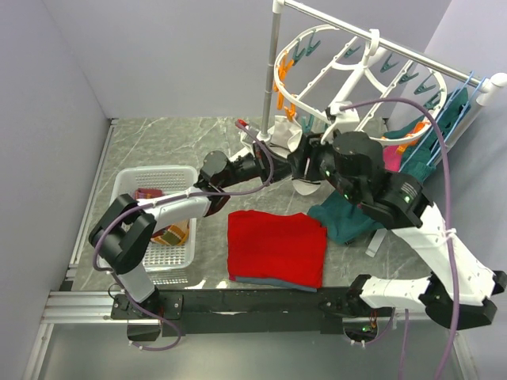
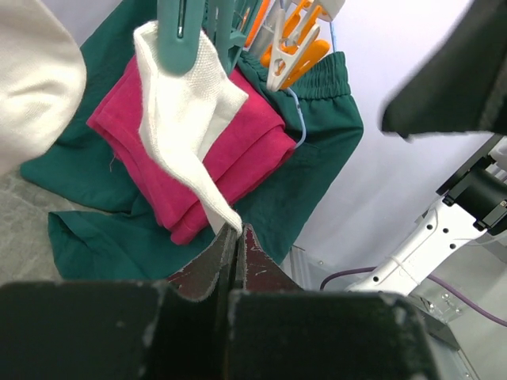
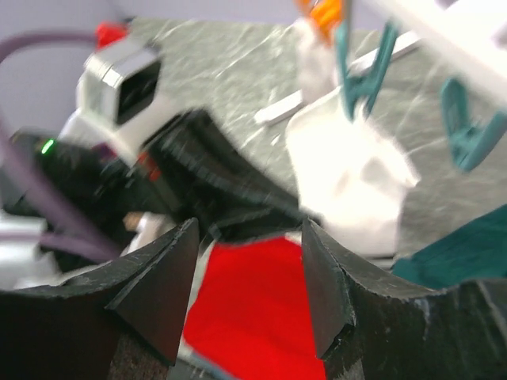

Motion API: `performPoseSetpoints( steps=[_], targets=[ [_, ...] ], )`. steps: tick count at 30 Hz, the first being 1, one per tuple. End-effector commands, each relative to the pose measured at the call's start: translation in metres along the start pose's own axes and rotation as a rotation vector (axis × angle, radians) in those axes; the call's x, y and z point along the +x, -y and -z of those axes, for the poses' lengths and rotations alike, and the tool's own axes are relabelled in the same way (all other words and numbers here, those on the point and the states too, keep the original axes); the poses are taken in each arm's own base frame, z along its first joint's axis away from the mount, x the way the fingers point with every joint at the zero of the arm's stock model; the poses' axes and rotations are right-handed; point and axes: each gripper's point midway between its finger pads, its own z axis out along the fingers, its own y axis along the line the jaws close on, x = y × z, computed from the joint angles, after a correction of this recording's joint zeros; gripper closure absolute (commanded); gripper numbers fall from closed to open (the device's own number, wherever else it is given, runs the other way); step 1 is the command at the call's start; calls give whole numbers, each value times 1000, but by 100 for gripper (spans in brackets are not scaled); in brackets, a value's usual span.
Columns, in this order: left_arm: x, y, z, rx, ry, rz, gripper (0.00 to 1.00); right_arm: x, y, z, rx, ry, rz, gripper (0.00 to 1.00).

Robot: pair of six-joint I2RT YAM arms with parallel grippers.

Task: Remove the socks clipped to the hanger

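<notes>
— How many socks hung on the hanger (image 1: 348,67)?
— One white sock (image 2: 186,111) for certain. It was clipped under a teal peg (image 2: 178,28) at the hanger's lower edge, above the table (image 1: 182,138). A second white piece (image 3: 313,59) hung beside it under an orange peg (image 3: 323,14), too blurred to name.
— And the fingers?
— The left fingers (image 2: 214,265) were pinched tight on the white sock's side edge. The right fingers (image 3: 162,293) stood apart with nothing between them, near the same sock.
— Any socks off the hanger?
— Two lay in the basket (image 1: 127,186): one maroon sock (image 1: 146,193) and one tan sock (image 1: 170,234).
— What lay around?
— One red cloth (image 1: 277,245) was flat on the table. Behind the white sock was one pink garment (image 2: 253,158) against a teal garment (image 2: 325,134).
</notes>
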Motion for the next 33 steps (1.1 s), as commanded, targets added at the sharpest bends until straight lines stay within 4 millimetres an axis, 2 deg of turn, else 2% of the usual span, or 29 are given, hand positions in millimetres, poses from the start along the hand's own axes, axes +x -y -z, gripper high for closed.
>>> performPoseSetpoints(
  steps=[1,6,13,14,16,25,33],
  targets=[
    [-21,27,2,44,40,-39,99,-46,17,-4,125,145,11,39],
    [-24,33,4,47,41,-32,99,-63,21,-11,143,217,-20,44],
    [-26,43,6,73,45,-15,99,-64,36,-28,130,242,-72,49],
    [-25,44,6,73,41,-16,99,-66,43,-31,133,244,-89,50],
    [-26,44,6,71,44,-20,99,-62,43,-38,116,225,-100,50],
    [-27,52,-1,93,35,-19,99,-59,44,-56,116,221,-97,46],
    [-27,66,-3,111,28,-31,99,-57,53,-71,154,209,-99,43]
  ],
)
